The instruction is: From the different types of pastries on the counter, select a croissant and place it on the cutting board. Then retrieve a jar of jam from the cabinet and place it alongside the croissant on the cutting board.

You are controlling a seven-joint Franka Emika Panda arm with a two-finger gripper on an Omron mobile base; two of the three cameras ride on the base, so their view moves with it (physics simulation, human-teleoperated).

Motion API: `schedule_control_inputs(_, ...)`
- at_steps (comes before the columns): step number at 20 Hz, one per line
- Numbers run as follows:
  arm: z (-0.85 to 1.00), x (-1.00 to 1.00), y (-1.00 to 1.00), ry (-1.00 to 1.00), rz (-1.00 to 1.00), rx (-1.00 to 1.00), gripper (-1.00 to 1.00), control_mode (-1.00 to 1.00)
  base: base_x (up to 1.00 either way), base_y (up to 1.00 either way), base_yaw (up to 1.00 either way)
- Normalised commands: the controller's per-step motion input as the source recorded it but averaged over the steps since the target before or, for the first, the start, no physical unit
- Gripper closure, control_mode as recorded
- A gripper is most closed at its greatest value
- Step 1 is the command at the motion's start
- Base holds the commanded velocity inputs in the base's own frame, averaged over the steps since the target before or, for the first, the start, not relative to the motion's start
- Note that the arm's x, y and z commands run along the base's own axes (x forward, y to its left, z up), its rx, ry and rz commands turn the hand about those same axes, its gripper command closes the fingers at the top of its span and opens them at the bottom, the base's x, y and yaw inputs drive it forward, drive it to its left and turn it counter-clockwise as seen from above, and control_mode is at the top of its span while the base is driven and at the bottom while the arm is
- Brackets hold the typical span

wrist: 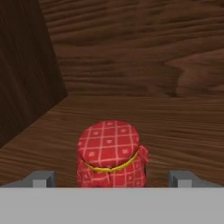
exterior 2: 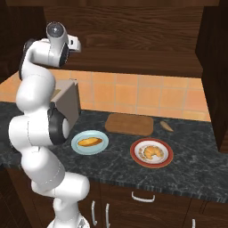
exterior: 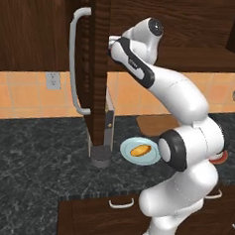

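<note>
Claw (wrist: 112, 181) spread wide inside the cabinet (exterior: 91, 63), fingertips (wrist: 41, 178) either side of the jar of jam (wrist: 112, 154) on the cabinet shelf near its left wall; judgement: push slightly deeper, centre, then close on the body below the cloth lid.

No readable text, labels, brands, numbers or signs appear on anything in these views
</note>
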Motion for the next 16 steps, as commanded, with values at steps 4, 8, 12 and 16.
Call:
schedule_control_inputs(4,-0.07,0.26,0.00,0.01,0.03,0.00,-1.00,-1.00,0.00,0.00,0.00)
schedule_control_inputs(8,-0.02,0.23,0.00,0.00,0.04,0.00,-1.00,-1.00,0.00,0.00,0.00)
schedule_control_inputs(12,-0.01,0.15,0.07,0.00,0.02,0.00,1.00,-1.00,0.00,0.00,0.00)
schedule_control_inputs(16,0.00,0.02,0.00,0.00,0.00,0.00,1.00,-1.00,0.00,0.00,0.00)
